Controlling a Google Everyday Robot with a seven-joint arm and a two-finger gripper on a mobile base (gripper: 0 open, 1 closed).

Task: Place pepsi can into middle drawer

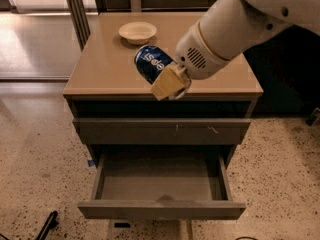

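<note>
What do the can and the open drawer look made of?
The can looks like thin metal, glossy blue print with white lettering; the end effector holds it over the cabinet top, near its front edge. The drawer seems wood or laminate: matte grey-brown, dull flat floor, no glare.

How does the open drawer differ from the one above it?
The middle drawer is pulled out, floor showing; the upper drawer is shut. Its front has pale scuffs; the middle drawer's is plain. Both are grey-brown. The tool grips the pepsi can above the cabinet top.
</note>
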